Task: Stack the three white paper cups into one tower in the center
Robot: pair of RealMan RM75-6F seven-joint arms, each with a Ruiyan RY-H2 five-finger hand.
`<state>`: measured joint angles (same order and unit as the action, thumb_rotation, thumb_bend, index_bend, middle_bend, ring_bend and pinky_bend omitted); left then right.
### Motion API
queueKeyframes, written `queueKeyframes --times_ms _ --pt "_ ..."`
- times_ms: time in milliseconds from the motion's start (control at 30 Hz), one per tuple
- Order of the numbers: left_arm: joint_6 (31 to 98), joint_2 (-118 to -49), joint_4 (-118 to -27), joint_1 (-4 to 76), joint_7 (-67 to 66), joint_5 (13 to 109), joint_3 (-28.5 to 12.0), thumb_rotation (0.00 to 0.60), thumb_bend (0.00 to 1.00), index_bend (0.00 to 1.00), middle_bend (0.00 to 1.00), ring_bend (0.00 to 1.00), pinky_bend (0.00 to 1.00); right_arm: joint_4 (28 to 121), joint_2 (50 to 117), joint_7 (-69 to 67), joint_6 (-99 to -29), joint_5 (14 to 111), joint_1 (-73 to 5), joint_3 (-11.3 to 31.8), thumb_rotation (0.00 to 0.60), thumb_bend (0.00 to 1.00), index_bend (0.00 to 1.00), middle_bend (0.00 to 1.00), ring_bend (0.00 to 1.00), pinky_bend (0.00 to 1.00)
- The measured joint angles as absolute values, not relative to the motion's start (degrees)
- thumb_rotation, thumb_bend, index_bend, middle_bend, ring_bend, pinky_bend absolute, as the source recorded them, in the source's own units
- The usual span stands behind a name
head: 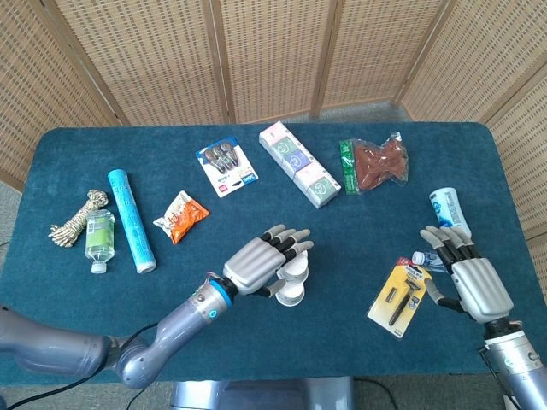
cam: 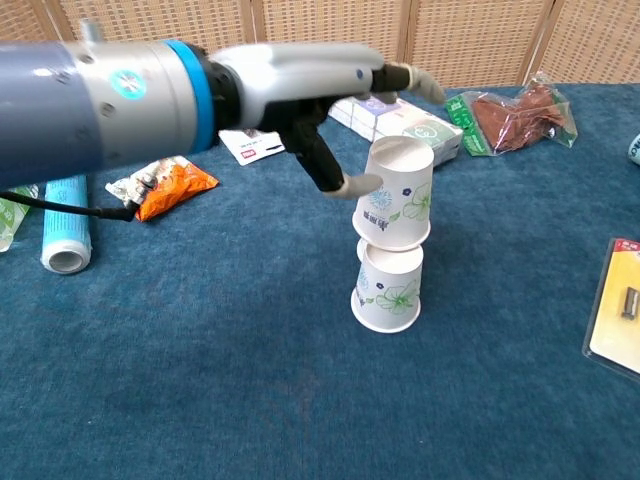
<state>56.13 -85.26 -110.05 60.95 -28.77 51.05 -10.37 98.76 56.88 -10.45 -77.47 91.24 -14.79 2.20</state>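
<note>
Upside-down white paper cups with flower prints stand as one tower [cam: 390, 250] near the table's middle. The top cup [cam: 396, 193] sits on the bottom cup [cam: 388, 291], and the rim of another cup peeks out between them. From above, the tower [head: 292, 280] shows just right of my left hand. My left hand [cam: 320, 85] hovers up and to the left of the top cup, fingers spread, holding nothing. Its thumb tip [cam: 357, 183] is right beside the cup's wall. My right hand [head: 472, 278] hovers open at the table's right, far from the cups.
A yellow razor pack [head: 400, 296] and a white bottle [head: 449, 211] lie by my right hand. At the back are a box pack [head: 299, 164], a red snack bag [head: 380, 162] and a card pack [head: 226, 168]. Further left are an orange packet [head: 180, 215], a blue tube [head: 131, 219], a water bottle [head: 99, 237] and rope [head: 75, 217].
</note>
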Motion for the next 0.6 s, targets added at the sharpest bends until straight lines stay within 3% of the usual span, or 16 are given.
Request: queueKeyframes --times_ms 233,600 --pt "59.42 -76.83 -118.71 55.49 -26.13 58.69 -7.34 0.600 0.48 0.00 0.00 0.00 0.00 97.85 57.18 -9.90 -77.32 89.95 -14.68 2.71 0.600 0.48 0.00 0.04 0.00 0.00" --pt "71.61 -64.54 -126.21 38.96 -19.44 78.59 4.09 0.600 0.48 0.00 0.00 0.00 0.00 95.46 59.14 -4.89 -77.94 87.45 -14.33 4.00 0.600 0.48 0.00 0.04 0.00 0.00"
